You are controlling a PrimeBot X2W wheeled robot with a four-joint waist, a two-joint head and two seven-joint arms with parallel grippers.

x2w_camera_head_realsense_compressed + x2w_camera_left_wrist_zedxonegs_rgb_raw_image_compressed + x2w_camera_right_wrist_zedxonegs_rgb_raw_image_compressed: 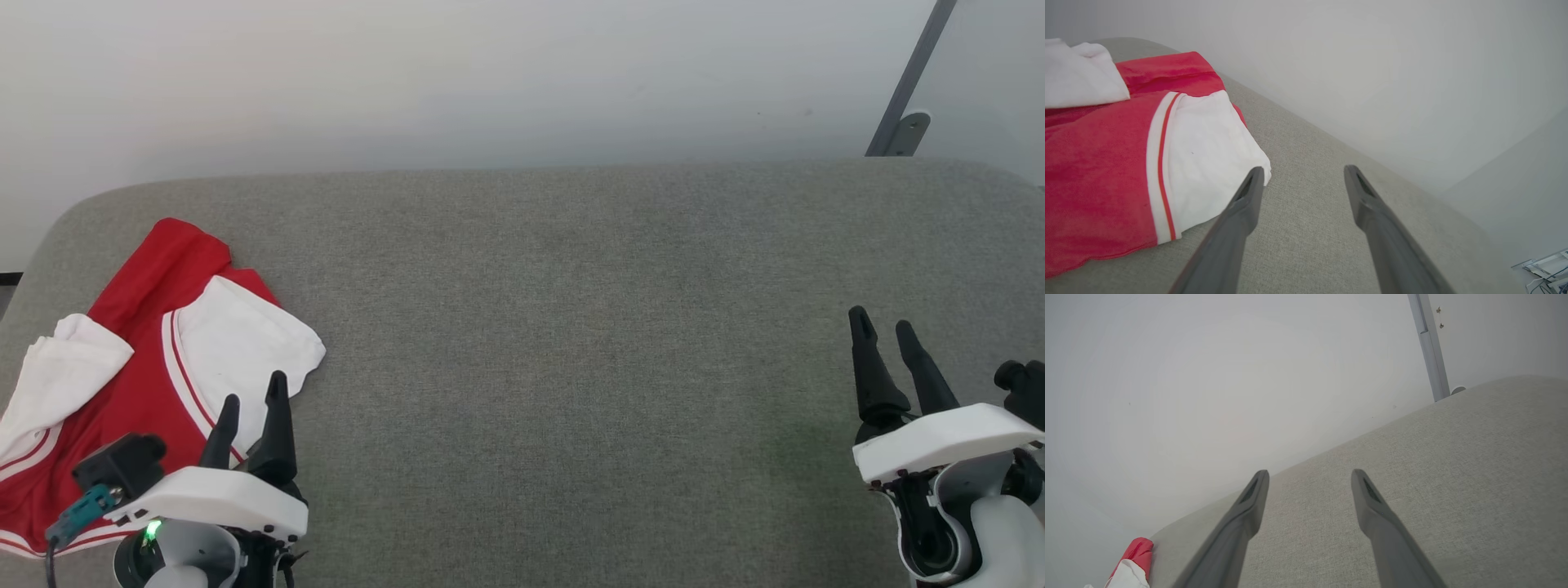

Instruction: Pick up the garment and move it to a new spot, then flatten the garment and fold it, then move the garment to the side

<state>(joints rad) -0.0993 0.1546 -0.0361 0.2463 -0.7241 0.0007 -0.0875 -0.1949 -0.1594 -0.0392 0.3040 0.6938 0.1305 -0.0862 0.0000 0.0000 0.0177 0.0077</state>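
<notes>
The garment (139, 359) lies folded at the far left of the grey cushioned surface (571, 343), red with white sleeves and striped trim. My left gripper (253, 388) hovers at its near right edge, open and empty. In the left wrist view the garment (1106, 163) fills the left side, its white sleeve beside the left fingertip, and my left gripper (1302, 173) stands open over bare fabric. My right gripper (882, 322) is open at the far right, well away from the garment. In the right wrist view my right gripper (1308, 477) is open, and a corner of the garment (1133, 563) shows at bottom left.
A white wall (490, 82) rises behind the grey surface. A grey metal post (906, 90) stands at the back right, also seen as a post (1429, 347) in the right wrist view. Wide bare surface lies between the two grippers.
</notes>
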